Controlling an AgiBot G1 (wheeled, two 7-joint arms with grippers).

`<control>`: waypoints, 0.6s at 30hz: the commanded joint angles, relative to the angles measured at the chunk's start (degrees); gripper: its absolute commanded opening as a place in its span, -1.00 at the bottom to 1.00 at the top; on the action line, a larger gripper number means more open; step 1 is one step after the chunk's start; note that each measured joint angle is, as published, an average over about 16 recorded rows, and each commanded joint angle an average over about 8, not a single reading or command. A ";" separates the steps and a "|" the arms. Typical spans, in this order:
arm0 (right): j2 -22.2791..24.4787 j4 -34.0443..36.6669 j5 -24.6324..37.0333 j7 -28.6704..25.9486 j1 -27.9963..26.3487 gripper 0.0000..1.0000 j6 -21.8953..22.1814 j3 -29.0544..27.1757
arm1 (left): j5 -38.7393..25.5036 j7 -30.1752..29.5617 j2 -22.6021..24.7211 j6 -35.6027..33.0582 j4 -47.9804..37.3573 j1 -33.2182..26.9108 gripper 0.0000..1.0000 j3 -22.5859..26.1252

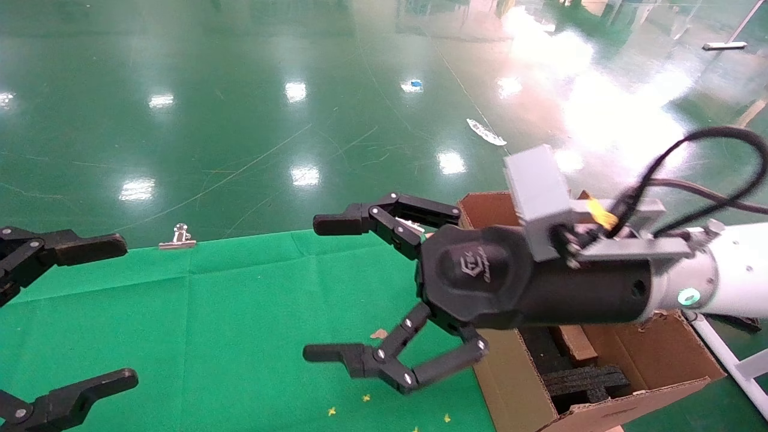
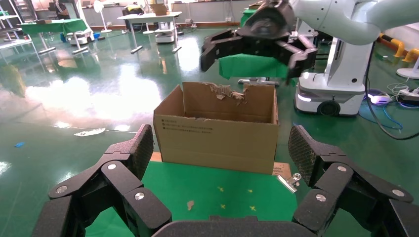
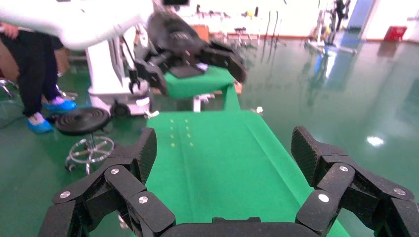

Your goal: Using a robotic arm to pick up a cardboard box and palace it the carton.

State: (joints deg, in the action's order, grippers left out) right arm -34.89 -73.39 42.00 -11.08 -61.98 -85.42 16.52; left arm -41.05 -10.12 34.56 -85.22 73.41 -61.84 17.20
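I am holding my right gripper (image 1: 321,288) out over the green cloth (image 1: 228,312), just beside the carton (image 1: 522,384), with its black multi-link fingers spread wide apart and nothing between them. My right arm is white and smooth, with a matte black wrist, a grey blocky camera housing (image 1: 537,198) on top and a black cable (image 1: 708,174) looping off it. In my right wrist view the ribbed, textured pads (image 3: 146,150) are framing only bare green cloth.

The carton is standing at the right end of the cloth-covered table: large brown corrugated board, its top flaps ragged and torn, small black print on one side wall (image 2: 190,127). Inside it I am seeing dark, rough foam pieces (image 1: 576,378) and a small brown cardboard box (image 1: 575,342) lying among them, partly hidden under my wrist.

My left gripper (image 1: 129,309) is hanging at the left edge of the table, fingers also wide apart and empty. A shiny metal binder clip (image 1: 177,239) is pinching the cloth's far edge; the floor (image 1: 240,90) beyond is glossy green.
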 commanded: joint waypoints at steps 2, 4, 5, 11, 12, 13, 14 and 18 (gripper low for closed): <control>-0.48 -0.61 -0.65 0.72 2.21 1.00 -1.04 -2.71 | 0.01 0.00 -0.01 0.01 0.00 0.00 1.00 0.00; -0.56 -0.70 -0.79 0.76 2.52 1.00 -1.20 -3.10 | 0.01 0.00 -0.01 0.01 -0.01 0.01 1.00 0.00; -0.55 -0.69 -0.79 0.72 2.43 1.00 -1.17 -2.99 | 0.01 0.00 -0.01 0.01 -0.01 0.01 1.00 0.01; -0.37 -0.47 -0.60 0.52 1.56 1.00 -0.78 -1.92 | 0.01 0.01 -0.01 0.02 -0.01 0.00 1.00 0.01; -0.35 -0.44 -0.56 0.49 1.44 1.00 -0.73 -1.77 | 0.01 0.01 -0.01 0.02 -0.01 0.00 1.00 0.01; -0.32 -0.41 -0.53 0.46 1.33 1.00 -0.68 -1.63 | 0.01 0.01 -0.01 0.02 -0.01 0.00 1.00 0.01; -0.30 -0.38 -0.50 0.44 1.23 1.00 -0.63 -1.50 | 0.01 0.01 -0.01 0.02 -0.01 0.00 1.00 0.01; -0.23 -0.30 -0.38 0.37 0.91 1.00 -0.48 -1.10 | 0.01 0.00 -0.01 0.02 -0.01 0.00 1.00 0.01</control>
State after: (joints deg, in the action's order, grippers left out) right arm -35.13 -73.70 41.62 -10.69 -61.02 -85.92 15.36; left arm -41.04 -10.11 34.55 -85.21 73.41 -61.84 17.20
